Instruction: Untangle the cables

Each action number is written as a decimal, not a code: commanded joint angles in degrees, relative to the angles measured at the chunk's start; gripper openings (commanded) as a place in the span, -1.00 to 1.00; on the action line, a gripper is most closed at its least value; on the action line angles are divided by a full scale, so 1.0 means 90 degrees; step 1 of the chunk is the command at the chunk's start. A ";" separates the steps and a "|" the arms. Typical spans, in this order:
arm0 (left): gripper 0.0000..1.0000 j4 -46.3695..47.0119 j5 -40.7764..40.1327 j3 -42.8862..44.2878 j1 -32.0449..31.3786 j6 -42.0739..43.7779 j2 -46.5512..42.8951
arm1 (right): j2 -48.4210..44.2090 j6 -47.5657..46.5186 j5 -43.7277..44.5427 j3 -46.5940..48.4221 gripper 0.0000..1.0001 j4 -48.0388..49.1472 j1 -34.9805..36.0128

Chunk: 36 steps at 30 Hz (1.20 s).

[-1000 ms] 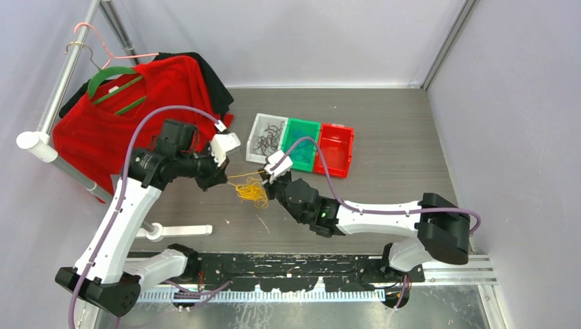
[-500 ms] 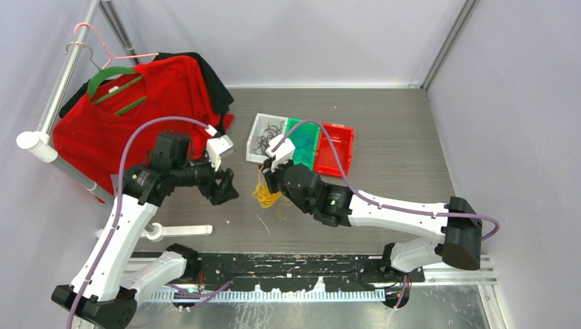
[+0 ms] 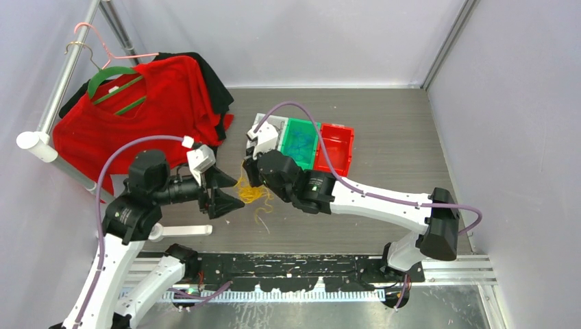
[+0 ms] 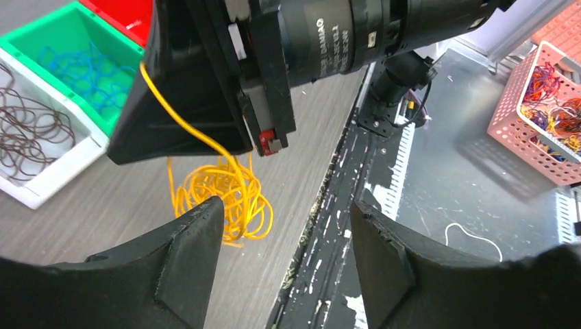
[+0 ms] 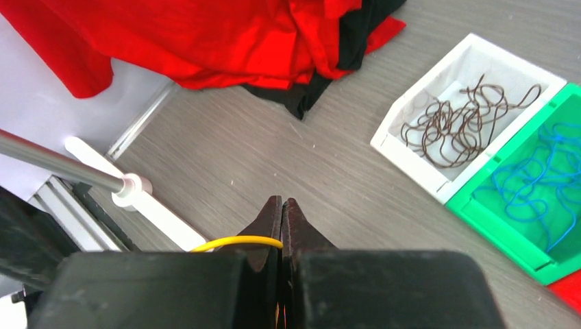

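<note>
bins [image 3: 340, 128] 3 | arms [image 3: 384, 203] 2 | hangers [image 3: 113, 70] 2 | cables [image 3: 251, 195] 3 colours

A tangle of yellow cables [image 3: 255, 194] hangs above the grey table [image 3: 397, 171], left of centre. The left gripper [image 3: 237, 194], jaws spread, sits just beside the tangle's left side. The right gripper [image 3: 248, 175] meets its far side. A green bin [image 3: 299, 130] and a red bin [image 3: 337, 147] stand toward the far edge.

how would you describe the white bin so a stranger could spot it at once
On the grey table, right of the red shirt, three small bins sit side by side. The white bin is the end one nearest the shirt, beside the green bin; it alone holds dark brown cords.
</note>
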 commanded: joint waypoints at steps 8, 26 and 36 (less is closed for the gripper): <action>-0.14 0.1303 -0.1163 -0.0571 0.0012 -0.0660 -0.0243 | -0.0138 0.0860 -0.0160 0.0330 -0.98 -0.0071 0.0064; -1.00 0.2057 -0.5106 -0.0991 0.0005 0.0609 -0.0659 | -0.0175 0.1127 0.0114 0.0591 -0.98 -0.0893 0.0061; -1.00 0.3235 -0.5762 -0.0869 0.0003 0.3300 -0.0215 | -0.0693 0.0282 0.0411 0.0279 -0.98 -0.1792 0.0062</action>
